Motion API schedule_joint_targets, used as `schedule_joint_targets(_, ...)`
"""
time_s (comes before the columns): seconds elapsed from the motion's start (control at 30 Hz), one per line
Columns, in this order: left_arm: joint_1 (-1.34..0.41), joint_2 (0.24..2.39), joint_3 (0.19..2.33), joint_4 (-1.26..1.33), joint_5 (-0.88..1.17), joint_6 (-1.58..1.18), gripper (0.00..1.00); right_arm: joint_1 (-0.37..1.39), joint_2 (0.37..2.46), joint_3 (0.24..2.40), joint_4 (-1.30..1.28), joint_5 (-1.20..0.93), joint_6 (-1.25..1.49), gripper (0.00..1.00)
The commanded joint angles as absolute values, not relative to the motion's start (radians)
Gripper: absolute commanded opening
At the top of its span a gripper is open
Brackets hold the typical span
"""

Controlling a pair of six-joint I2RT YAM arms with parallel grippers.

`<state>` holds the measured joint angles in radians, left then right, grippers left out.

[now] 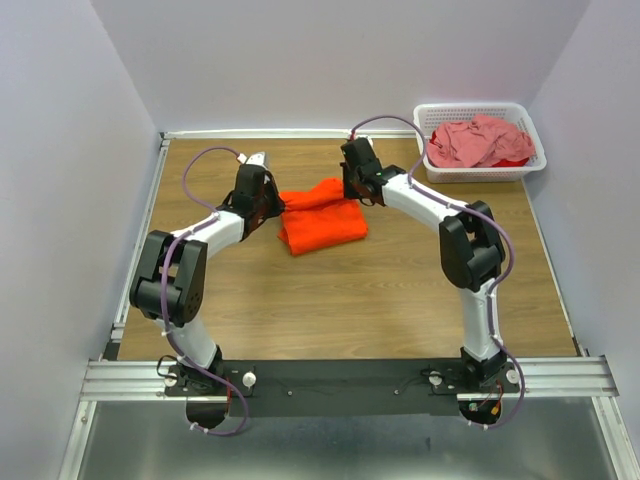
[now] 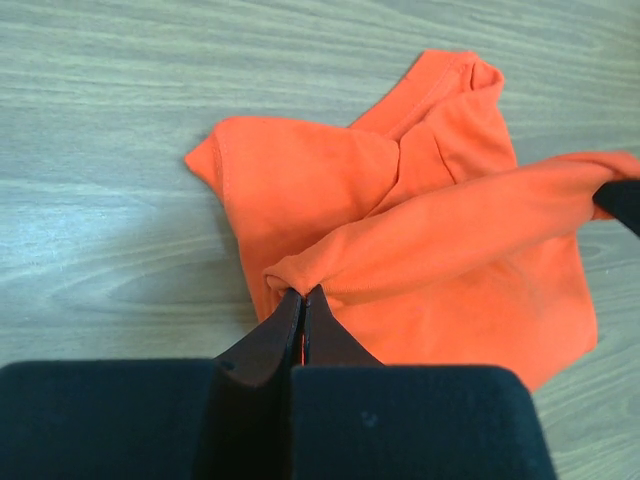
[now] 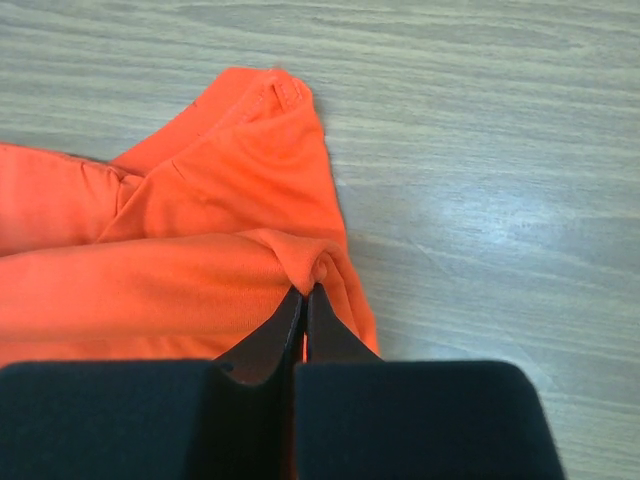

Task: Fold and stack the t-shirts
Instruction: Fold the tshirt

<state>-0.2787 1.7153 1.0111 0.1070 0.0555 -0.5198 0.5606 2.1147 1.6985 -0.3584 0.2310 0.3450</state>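
A bright orange cloth t-shirt [image 1: 322,222] lies partly folded on the wooden tabletop [image 1: 380,300], in the far half and roughly midway between the left and right edges. Both arms reach in over it, one at each side. The left gripper [image 1: 266,206] is at the shirt's left side. From its wrist camera the two dark fingers are pressed tight together on a pinched bit of orange cloth [image 2: 300,190], and a long band of fabric is lifted and stretched away from that pinch across the rest of the shirt. The right gripper [image 1: 357,188] is at the shirt's far right side, its fingers likewise clamped together on a small gathered tuck of the same shirt [image 3: 230,190], with bare wood just to the right of it. The band of cloth runs between the two pinches, raised above the flatter layers lying on the wood. In the far right corner sits a white plastic lattice basket [image 1: 470,108], holding a dusty pink cloth t-shirt [image 1: 478,140] crumpled in a heap, well apart from the orange one.
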Motion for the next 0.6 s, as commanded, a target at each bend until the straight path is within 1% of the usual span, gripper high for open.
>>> schedule_joint_targets(0.0, -0.256, 1.743, 0.997, 0.175, 0.008, -0.552, 0.00, 0.552, 2.167, 1.707, -0.290, 0.275, 0.321, 0.07)
schedule_joint_targets(0.1, -0.250, 1.756, 0.986, 0.201, -0.035, -0.555, 0.00, 0.551, 2.189, 1.710, -0.270, 0.272, 0.307, 0.08)
schedule_joint_targets(0.17, -0.247, 1.764, 0.983, 0.212, -0.044, -0.552, 0.03, 0.548, 2.206, 1.720, -0.261, 0.268, 0.305, 0.09)
schedule_joint_targets(0.23, -0.244, 1.764, 0.986, 0.213, -0.060, -0.552, 0.09, 0.548, 2.212, 1.733, -0.256, 0.259, 0.302, 0.13)
schedule_joint_targets(0.27, -0.242, 1.760, 0.986, 0.213, -0.063, -0.551, 0.18, 0.549, 2.214, 1.750, -0.256, 0.252, 0.298, 0.17)
schedule_joint_targets(0.3, -0.241, 1.758, 0.986, 0.212, -0.067, -0.551, 0.24, 0.548, 2.215, 1.758, -0.256, 0.239, 0.292, 0.18)
schedule_joint_targets(0.33, -0.241, 1.747, 0.985, 0.210, -0.074, -0.549, 0.34, 0.549, 2.212, 1.770, -0.256, 0.238, 0.291, 0.26)
schedule_joint_targets(0.37, -0.241, 1.740, 0.985, 0.209, -0.077, -0.549, 0.39, 0.549, 2.212, 1.770, -0.258, 0.235, 0.290, 0.31)
schedule_joint_targets(0.43, -0.241, 1.717, 0.980, 0.201, -0.087, -0.546, 0.53, 0.548, 2.192, 1.776, -0.258, 0.216, 0.278, 0.41)
schedule_joint_targets(0.47, -0.241, 1.688, 0.979, 0.196, -0.089, -0.545, 0.60, 0.548, 2.184, 1.779, -0.258, 0.206, 0.272, 0.48)
schedule_joint_targets(0.5, -0.241, 1.669, 0.974, 0.187, -0.090, -0.531, 0.71, 0.549, 2.159, 1.773, -0.259, 0.193, 0.264, 0.51)
schedule_joint_targets(0.57, -0.242, 1.605, 0.963, 0.172, -0.089, -0.520, 0.79, 0.548, 2.126, 1.753, -0.259, 0.161, 0.255, 0.58)
